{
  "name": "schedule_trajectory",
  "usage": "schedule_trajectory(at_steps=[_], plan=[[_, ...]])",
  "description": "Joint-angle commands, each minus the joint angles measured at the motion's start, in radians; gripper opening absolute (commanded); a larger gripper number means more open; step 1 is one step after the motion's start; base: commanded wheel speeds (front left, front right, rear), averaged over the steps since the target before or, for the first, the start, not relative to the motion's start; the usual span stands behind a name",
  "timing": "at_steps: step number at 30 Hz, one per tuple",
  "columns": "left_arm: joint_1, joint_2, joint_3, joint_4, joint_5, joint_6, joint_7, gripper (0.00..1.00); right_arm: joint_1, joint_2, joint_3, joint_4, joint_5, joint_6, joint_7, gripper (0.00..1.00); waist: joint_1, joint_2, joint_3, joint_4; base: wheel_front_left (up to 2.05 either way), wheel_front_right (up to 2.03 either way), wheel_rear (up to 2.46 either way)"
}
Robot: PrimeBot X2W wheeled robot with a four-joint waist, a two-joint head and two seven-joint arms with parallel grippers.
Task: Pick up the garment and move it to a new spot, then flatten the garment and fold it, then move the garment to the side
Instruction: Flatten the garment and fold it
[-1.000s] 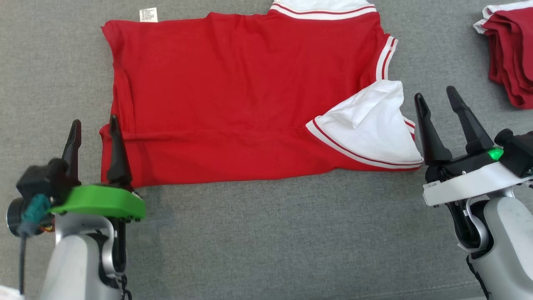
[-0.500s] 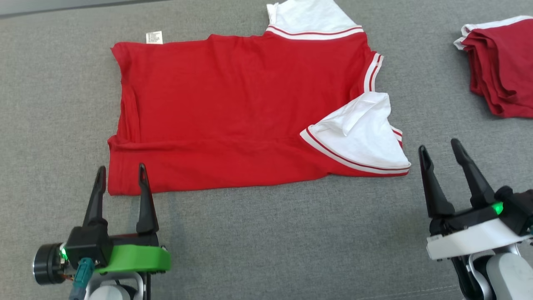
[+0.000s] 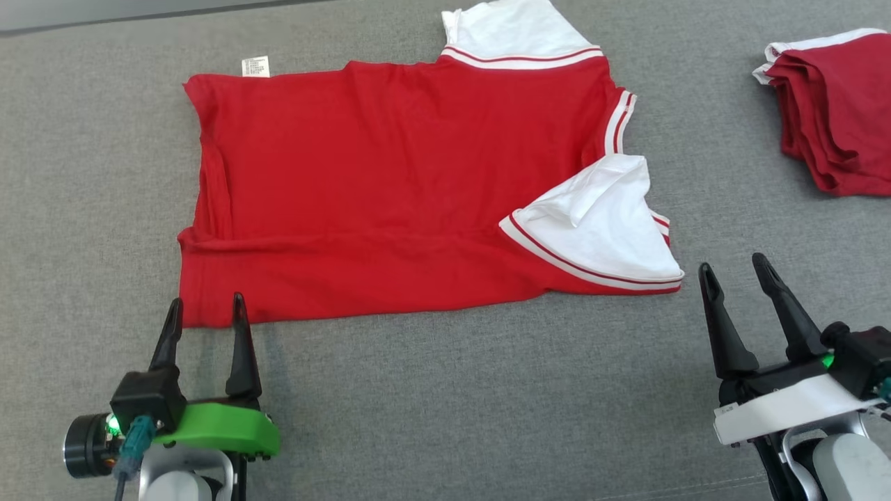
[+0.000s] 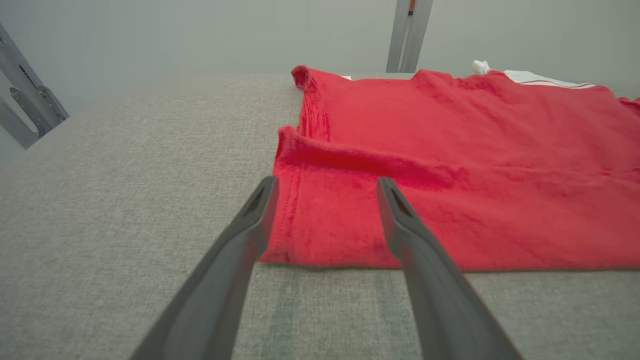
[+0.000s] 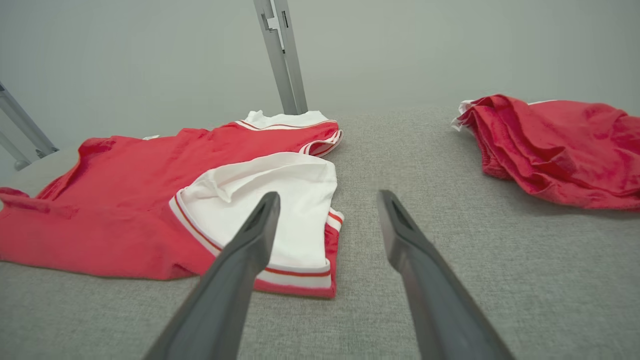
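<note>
left gripper [image 3: 207, 299]: two long dark fingers spread wide, with nothing held between them.
right gripper [image 3: 731, 261]: fingers likewise spread wide and empty.
garment [image 3: 390, 188]: a red shirt with white sleeves, lying mostly flat just ahead of the left gripper's tips, and ahead and to the left of the right gripper.
hem corner [image 4: 325, 235]: the garment's nearest corner sits right at the left gripper's tips. In the left wrist view it lies between the two fingers. Whether they touch the cloth cannot be told.
white sleeve [image 3: 598, 229]: folded over onto the red body, with a striped cuff. It is just ahead and left of the right gripper, not touching it.
second sleeve [image 3: 511, 28]: at the garment's far edge, well beyond both grippers.
care tag [image 3: 255, 67]: small and white, at the far corner, well ahead of the left gripper.
pile of red clothing [image 3: 828, 111]: ahead and right of the right gripper, well apart from the garment.
grey fabric surface [image 3: 445, 403]: lies beneath everything.
</note>
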Motion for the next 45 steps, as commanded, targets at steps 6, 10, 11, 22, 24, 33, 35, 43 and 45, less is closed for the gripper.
schedule_trajectory(at_steps=[6,10,11,22,24,33,35,43,45], plan=[[-0.101,0.0,0.018,0.133,-0.051,-0.034,0.004,1.0,-0.085,-0.012,0.058,0.13,0.032,0.0,-0.002,1.0,0.0,0.0,0.073,0.02,0.0,0.0,0.0],[-0.137,-0.001,0.028,0.209,-0.081,-0.049,0.009,1.0,-0.142,-0.011,0.106,0.233,0.054,0.0,-0.007,1.0,0.0,0.0,0.095,0.021,0.0,0.0,0.0],[-0.144,0.0,0.03,0.225,-0.087,-0.053,0.009,1.0,-0.155,-0.01,0.116,0.253,0.06,0.0,-0.009,1.0,0.0,0.0,0.097,0.022,0.0,0.0,0.0],[-0.15,0.005,0.009,0.302,-0.146,-0.128,0.062,0.0,-0.219,-0.022,0.195,0.39,0.159,-0.001,-0.021,0.0,0.0,0.0,0.074,0.031,0.0,0.0,0.0],[-0.131,0.012,0.007,0.28,-0.147,-0.13,0.067,0.0,-0.194,-0.029,0.19,0.372,0.169,-0.001,-0.024,0.0,0.0,0.0,0.059,0.033,0.0,0.0,0.0],[0.026,0.042,0.009,0.151,-0.171,-0.101,0.172,0.0,0.0,-0.032,0.134,0.27,0.172,-0.001,-0.027,0.0,0.0,0.0,-0.025,0.032,0.0,0.0,0.0],[0.071,0.039,0.006,0.131,-0.184,-0.096,0.21,0.0,0.046,-0.024,0.127,0.261,0.178,-0.001,-0.023,0.0,0.0,0.0,-0.043,0.031,0.0,0.0,0.0],[0.172,0.024,-0.006,0.068,-0.204,-0.069,0.268,0.99,0.131,0.001,0.114,0.231,0.158,-0.001,-0.001,1.0,0.0,0.0,-0.088,0.026,0.0,0.0,0.0],[0.162,0.022,0.001,0.034,-0.181,-0.045,0.221,1.0,0.11,0.0,0.09,0.206,0.133,-0.001,-0.01,1.0,0.0,0.0,-0.093,0.025,0.0,0.0,0.0]])
